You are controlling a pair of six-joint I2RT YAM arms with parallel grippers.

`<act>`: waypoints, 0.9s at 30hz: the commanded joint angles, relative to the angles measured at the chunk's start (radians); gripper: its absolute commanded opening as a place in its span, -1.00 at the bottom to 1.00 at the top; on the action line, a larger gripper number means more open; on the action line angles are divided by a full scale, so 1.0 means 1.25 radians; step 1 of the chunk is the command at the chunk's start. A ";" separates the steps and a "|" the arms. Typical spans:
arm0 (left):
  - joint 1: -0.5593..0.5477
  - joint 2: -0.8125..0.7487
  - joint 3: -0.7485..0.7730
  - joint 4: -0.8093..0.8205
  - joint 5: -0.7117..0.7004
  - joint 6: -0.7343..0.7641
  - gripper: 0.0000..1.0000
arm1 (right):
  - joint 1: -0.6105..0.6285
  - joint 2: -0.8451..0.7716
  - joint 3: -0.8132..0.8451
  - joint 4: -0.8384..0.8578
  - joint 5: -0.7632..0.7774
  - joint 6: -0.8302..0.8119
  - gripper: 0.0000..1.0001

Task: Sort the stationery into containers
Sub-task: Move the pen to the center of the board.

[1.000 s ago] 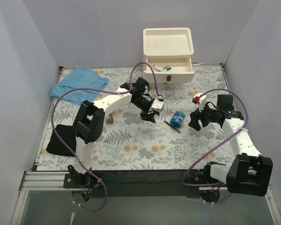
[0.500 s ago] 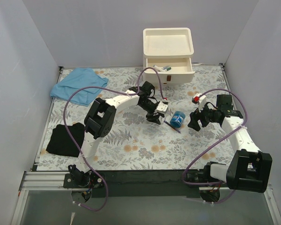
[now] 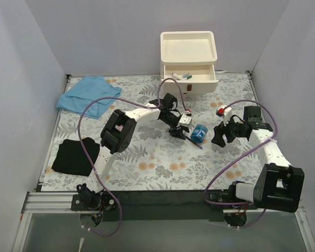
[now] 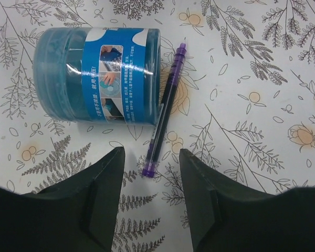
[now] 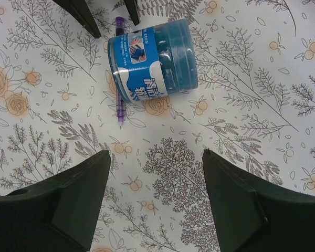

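A blue jar (image 3: 199, 133) lies on its side mid-table, with a thin purple pen (image 3: 195, 142) against it. In the left wrist view the jar (image 4: 97, 76) fills the upper left. The pen (image 4: 165, 110) runs down to just ahead of my left gripper (image 4: 151, 152), which is open and empty. My right gripper (image 5: 156, 153) is open too, a little short of the jar (image 5: 152, 59) and pen (image 5: 119, 79). From above, the left gripper (image 3: 177, 132) is left of the jar and the right gripper (image 3: 216, 137) is right of it. The cream drawer unit (image 3: 189, 61) stands at the back, top drawer (image 3: 191, 83) pulled out with pens inside.
A light-blue cloth (image 3: 88, 94) lies at the back left and a black cloth (image 3: 72, 156) at the near left. A small red-capped fitting on the arm (image 3: 220, 111) sits just behind the right gripper. White walls close in the table on three sides.
My left arm has swung right and forward, bringing its gripper up to the pen and the blue jar. The right arm has hardly moved.
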State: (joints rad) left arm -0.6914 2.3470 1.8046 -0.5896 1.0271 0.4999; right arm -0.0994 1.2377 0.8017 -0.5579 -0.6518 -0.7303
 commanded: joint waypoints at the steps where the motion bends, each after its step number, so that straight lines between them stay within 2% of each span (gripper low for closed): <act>1: -0.011 0.023 0.055 0.023 0.046 -0.054 -0.10 | -0.013 0.006 0.023 -0.026 -0.031 -0.040 0.59; 6: -0.024 0.051 0.077 0.027 0.030 -0.082 -0.21 | -0.027 0.016 0.025 -0.040 -0.066 -0.078 0.57; 12: -0.027 0.041 0.051 -0.006 0.007 -0.087 -0.57 | -0.040 0.047 0.041 -0.042 -0.082 -0.097 0.55; 16: -0.027 -0.014 -0.048 -0.028 -0.007 -0.049 -0.62 | -0.052 0.054 0.042 -0.043 -0.086 -0.113 0.54; 20: -0.027 -0.083 -0.207 -0.011 -0.025 -0.051 -0.68 | -0.059 0.062 0.042 -0.045 -0.095 -0.118 0.54; 27: -0.025 -0.206 -0.419 0.090 -0.072 -0.134 -0.74 | -0.059 0.081 0.053 -0.046 -0.109 -0.109 0.53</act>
State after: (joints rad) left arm -0.7219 2.1624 1.4139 -0.5072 1.0500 0.3954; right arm -0.1688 1.3243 0.8173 -0.6044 -0.7456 -0.8616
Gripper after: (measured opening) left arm 0.142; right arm 0.764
